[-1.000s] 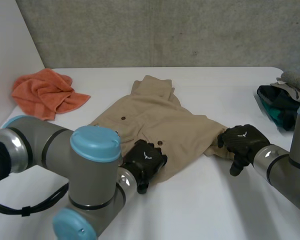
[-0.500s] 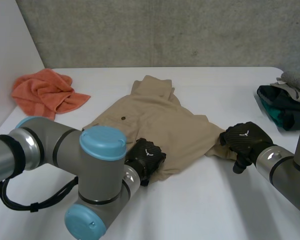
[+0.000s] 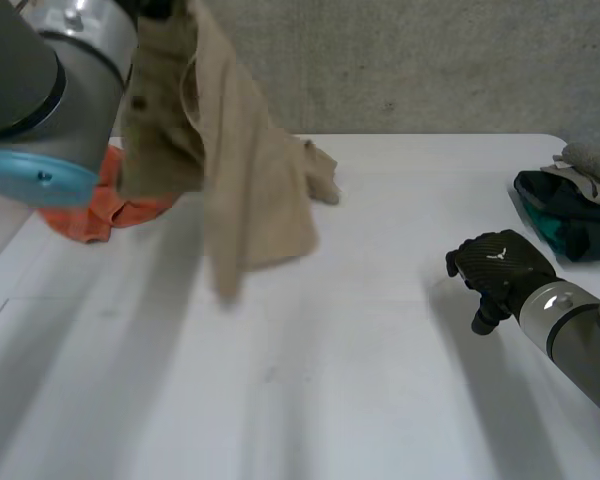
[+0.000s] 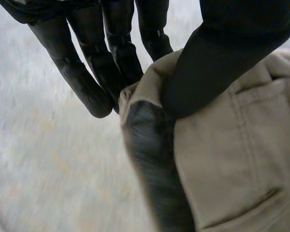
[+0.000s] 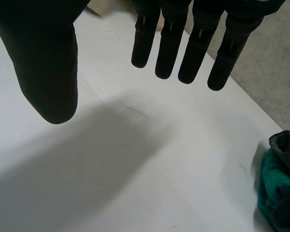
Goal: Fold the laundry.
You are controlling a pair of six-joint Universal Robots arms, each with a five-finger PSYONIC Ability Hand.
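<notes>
The white table [image 3: 330, 400] spreads wide across the head view, most of its near surface bare. Up at the left, the big grey left arm [image 3: 40, 90] with its light-blue cap is high above the table. From it hangs the tan garment [image 3: 250, 180], up in the air and draped down in long loose folds. Its lowest edge dangles above the left part of the table. One corner trails off toward the far middle, and whether that corner touches the surface I cannot tell.

In the left wrist view, the left hand [image 4: 222, 53] has the garment firmly. The thumb presses down on a bunched edge of the tan cloth and the fingers [image 4: 87, 82] close in from the other side, so it is a clear pinch on the fabric. A stitched seam and a pocket-like flap show on the cloth just beneath the thumb.

Over on the right, the right hand [image 3: 495, 268] hovers low over the table, well apart from the garment. In its own wrist view its fingers [image 5: 193, 43] are straight and spread, thumb out to the side, grasping nothing.

At the far right edge of the table sits a pile of dark and teal clothes [image 3: 565, 205]. Behind the hanging garment, at the far left, lies a crumpled orange cloth [image 3: 75, 218].
</notes>
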